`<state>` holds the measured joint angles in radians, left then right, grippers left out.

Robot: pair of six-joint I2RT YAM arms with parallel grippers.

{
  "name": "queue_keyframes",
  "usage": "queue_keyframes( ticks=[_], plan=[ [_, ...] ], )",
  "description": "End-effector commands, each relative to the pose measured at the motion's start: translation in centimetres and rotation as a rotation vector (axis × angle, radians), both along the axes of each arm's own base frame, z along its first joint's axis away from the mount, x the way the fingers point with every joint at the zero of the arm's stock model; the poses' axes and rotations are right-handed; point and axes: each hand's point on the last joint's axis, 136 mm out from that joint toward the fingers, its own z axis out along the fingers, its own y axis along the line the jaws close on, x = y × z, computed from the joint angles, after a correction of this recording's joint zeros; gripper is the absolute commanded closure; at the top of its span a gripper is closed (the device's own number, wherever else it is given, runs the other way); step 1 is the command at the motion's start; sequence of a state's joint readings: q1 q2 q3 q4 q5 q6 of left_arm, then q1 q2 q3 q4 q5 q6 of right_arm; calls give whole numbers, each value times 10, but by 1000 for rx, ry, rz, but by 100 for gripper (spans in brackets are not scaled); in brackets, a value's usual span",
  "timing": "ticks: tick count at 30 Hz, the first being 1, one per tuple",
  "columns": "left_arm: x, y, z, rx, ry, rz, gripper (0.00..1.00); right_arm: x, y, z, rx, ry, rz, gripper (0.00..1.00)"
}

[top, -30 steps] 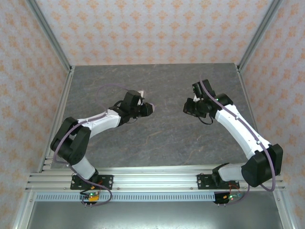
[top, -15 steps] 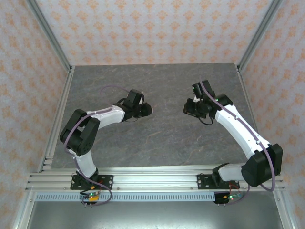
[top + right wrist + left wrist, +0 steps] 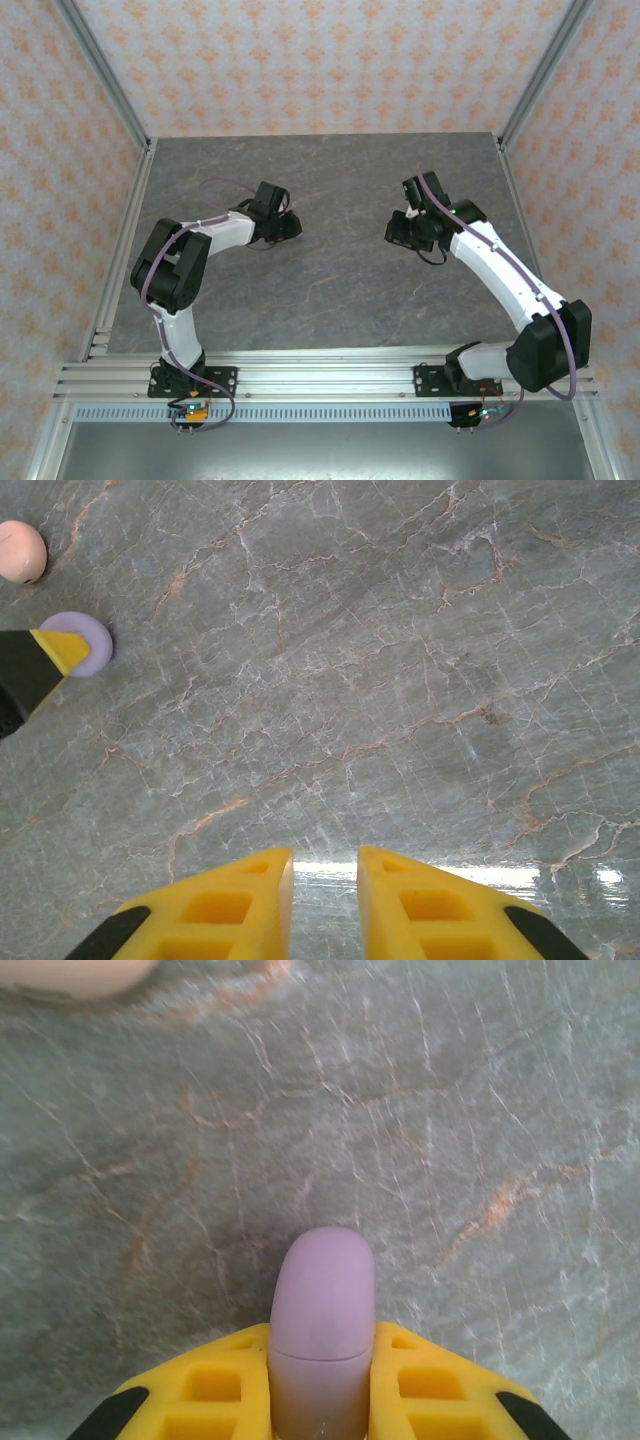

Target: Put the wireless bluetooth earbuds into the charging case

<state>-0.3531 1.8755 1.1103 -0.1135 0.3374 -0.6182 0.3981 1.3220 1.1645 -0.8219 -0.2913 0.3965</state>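
- Since the earlier frame the left arm has folded back: its elbow has swung toward the far side, and the left gripper (image 3: 292,226) has drawn leftward, away from the table's middle.
- The right arm has barely shifted, and the right gripper (image 3: 398,231) sits where it was, right of centre.
- The two grippers face each other across the middle of the table (image 3: 340,290), well apart.
- The left gripper is closed on the lilac case (image 3: 322,1300). Its yellow fingers (image 3: 210,1385) press on either side, and the case's rounded end sticks out past the tips.
- A thin seam runs across the case just where it leaves the fingers.
- The lilac case is therefore left of centre, about midway between the near and far edges. It is low over the marbled grey top, with a dark shadow round it. Whether it touches the table I cannot tell.
- From the right wrist the same case shows as a round lilac disc with a yellow fingertip in front of it.
- The pink case (image 3: 20,551) lies on the table close to the lilac one, apart from it.
- The right gripper's jaws stand a narrow gap apart with nothing between them, and bare table shows through the gap.
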Motion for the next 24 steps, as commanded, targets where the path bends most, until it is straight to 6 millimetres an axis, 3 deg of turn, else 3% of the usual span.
queue_keyframes(
  ticks=[1, 15, 19, 24],
  plan=[
    [3, 21, -7, 92, 28, 26, 79, 1, -6, -7, -29, 13, -12, 75],
    [-4, 49, -11, 236, 46, 41, 41, 3, -10, -14, -62, 21, -19, 72],
    [-9, 61, 1, 300, 20, 32, 33, 6, -21, -18, -122, 7, -45, 69],
    [-17, 75, 34, 356, -48, 32, 31, 14, -48, -17, -237, -77, -129, 68]
  ],
)
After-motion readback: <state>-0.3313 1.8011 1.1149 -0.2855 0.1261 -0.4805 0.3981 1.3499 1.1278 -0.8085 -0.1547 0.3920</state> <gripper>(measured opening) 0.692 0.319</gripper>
